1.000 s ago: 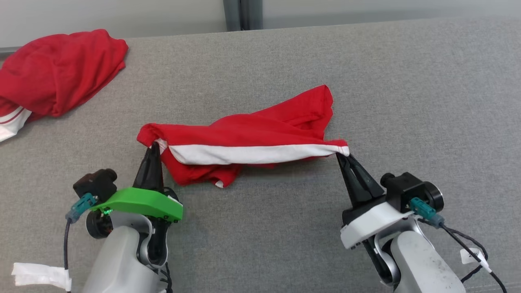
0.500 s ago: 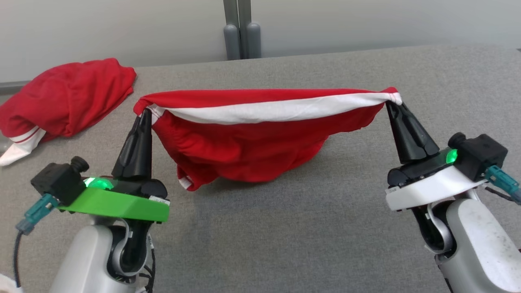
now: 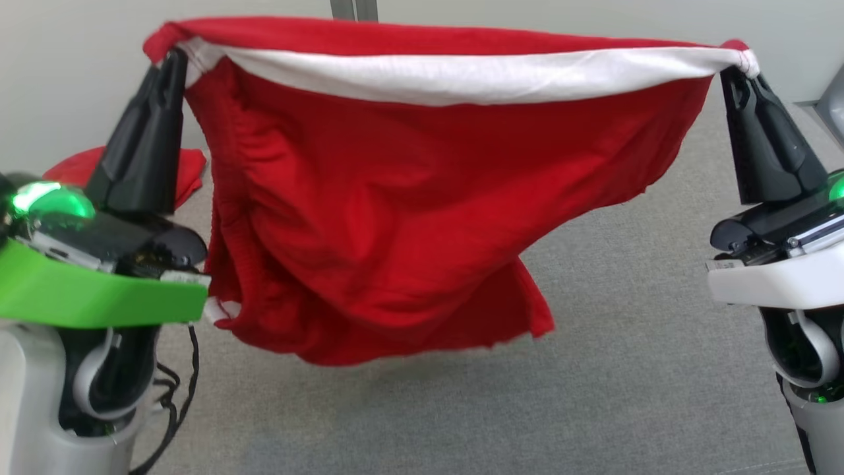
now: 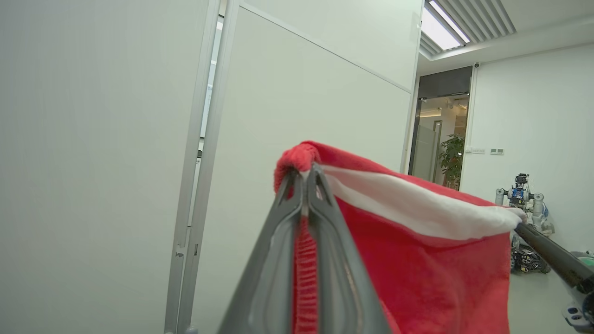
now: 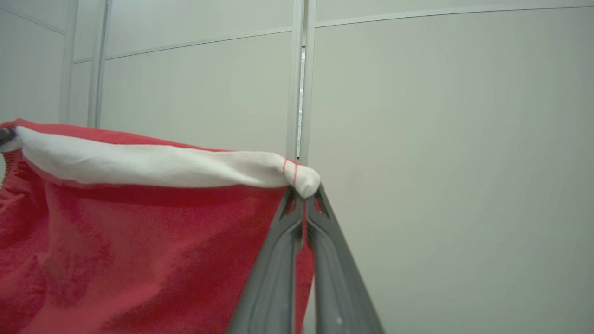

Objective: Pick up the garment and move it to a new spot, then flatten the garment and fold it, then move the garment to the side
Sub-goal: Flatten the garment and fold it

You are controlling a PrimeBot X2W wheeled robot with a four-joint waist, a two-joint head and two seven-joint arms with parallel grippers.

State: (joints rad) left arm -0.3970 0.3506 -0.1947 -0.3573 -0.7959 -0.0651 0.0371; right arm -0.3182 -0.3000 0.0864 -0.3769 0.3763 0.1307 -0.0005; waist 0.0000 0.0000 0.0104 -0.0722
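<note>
The red garment hangs in the air over the grey bench, spread wide like a flag; a white band runs along its top edge; the left tool is pinched tight on one top corner; the right tool is pinched tight on the other top corner; both point up; the bottom of the garment hangs loose; another red cloth lies on the bench behind the left tool.

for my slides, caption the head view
Left gripper and right gripper hold the red garment stretched above the grey surface.
</note>
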